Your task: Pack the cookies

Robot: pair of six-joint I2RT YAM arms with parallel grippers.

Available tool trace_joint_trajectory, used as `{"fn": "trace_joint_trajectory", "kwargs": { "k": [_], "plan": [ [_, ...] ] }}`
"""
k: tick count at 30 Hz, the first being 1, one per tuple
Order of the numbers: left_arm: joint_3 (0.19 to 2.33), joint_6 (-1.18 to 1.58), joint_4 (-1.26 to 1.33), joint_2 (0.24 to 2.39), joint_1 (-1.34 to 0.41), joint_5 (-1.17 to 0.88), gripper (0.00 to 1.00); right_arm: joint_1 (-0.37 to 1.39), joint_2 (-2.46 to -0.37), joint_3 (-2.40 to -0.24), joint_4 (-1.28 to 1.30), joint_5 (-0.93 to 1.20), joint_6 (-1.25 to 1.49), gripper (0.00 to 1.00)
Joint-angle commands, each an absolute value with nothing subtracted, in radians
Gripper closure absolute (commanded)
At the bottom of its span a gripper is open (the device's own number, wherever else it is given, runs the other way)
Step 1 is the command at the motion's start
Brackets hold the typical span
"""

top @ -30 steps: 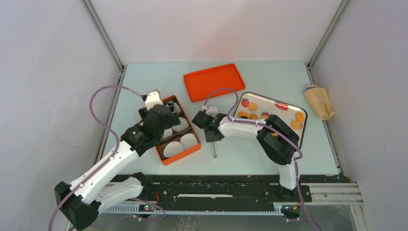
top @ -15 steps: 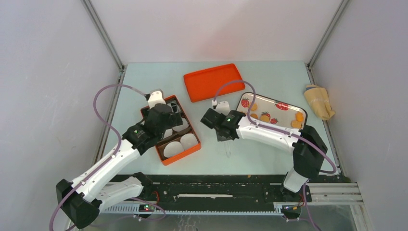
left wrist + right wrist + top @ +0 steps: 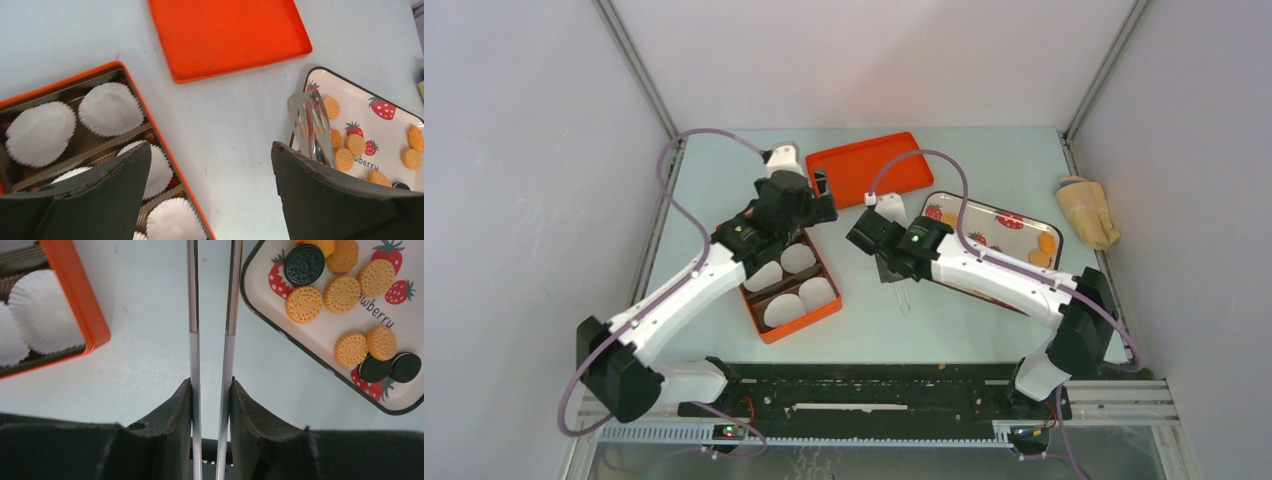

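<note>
Several round orange-yellow cookies (image 3: 341, 294) lie with a few dark sandwich cookies (image 3: 304, 264) on a strawberry-print tray (image 3: 320, 335). They also show in the left wrist view (image 3: 355, 144) and in the top view (image 3: 1046, 243). My right gripper (image 3: 211, 385) is shut on metal tongs (image 3: 193, 315), held over bare table between the tray and the orange box (image 3: 75, 290). It is at table centre in the top view (image 3: 894, 270). My left gripper (image 3: 210, 145) is open and empty above the table by the box's far right corner (image 3: 822, 197).
The orange box (image 3: 804, 325) holds several white paper cups (image 3: 110, 107) in brown dividers. Its orange lid (image 3: 869, 168) lies at the back centre. A yellow cloth (image 3: 1086, 210) lies at the right edge. The tray (image 3: 1024, 232) sits right of centre.
My left gripper has moved from over the box toward the back right, near the lid. My right arm has stretched out and carried the tongs a little to the right.
</note>
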State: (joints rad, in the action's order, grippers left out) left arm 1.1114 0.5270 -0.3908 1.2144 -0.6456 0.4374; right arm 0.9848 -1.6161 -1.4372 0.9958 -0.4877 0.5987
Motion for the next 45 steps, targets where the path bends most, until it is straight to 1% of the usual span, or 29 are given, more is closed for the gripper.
{"fn": "trace_joint_trajectory", "kwargs": {
  "k": [1,6,11,21,26,29,34,39,45],
  "plan": [
    [1.209,0.476,-0.253,1.318,-0.641,0.348,0.06,1.025,-1.511,-1.427,0.979,-0.470,0.547,0.67],
    [1.238,0.496,-0.187,1.408,-0.637,0.233,0.06,1.041,-1.452,-1.403,0.942,-0.415,0.525,0.68],
    [1.257,0.514,-0.144,1.459,-0.636,0.138,0.07,1.042,-1.441,-1.397,0.910,-0.346,0.507,0.69],
    [1.221,0.572,-0.111,1.455,-0.642,0.027,0.07,1.033,-1.490,-1.401,0.857,-0.303,0.477,0.72],
    [1.195,0.592,-0.103,1.453,-0.650,0.019,0.07,1.026,-1.508,-1.421,0.862,-0.318,0.477,0.72],
    [1.170,0.597,-0.122,1.452,-0.655,0.008,0.07,1.012,-1.499,-1.433,0.861,-0.332,0.480,0.75],
    [1.100,0.610,-0.136,1.447,-0.667,0.008,0.07,1.011,-1.485,-1.476,0.882,-0.370,0.467,0.77],
    [1.048,0.630,-0.115,1.495,-0.679,-0.021,0.08,1.020,-1.454,-1.507,0.882,-0.387,0.464,0.77],
    [1.057,0.616,-0.119,1.529,-0.715,-0.008,0.09,1.014,-1.454,-1.514,0.873,-0.406,0.461,0.76]
  ]
}}
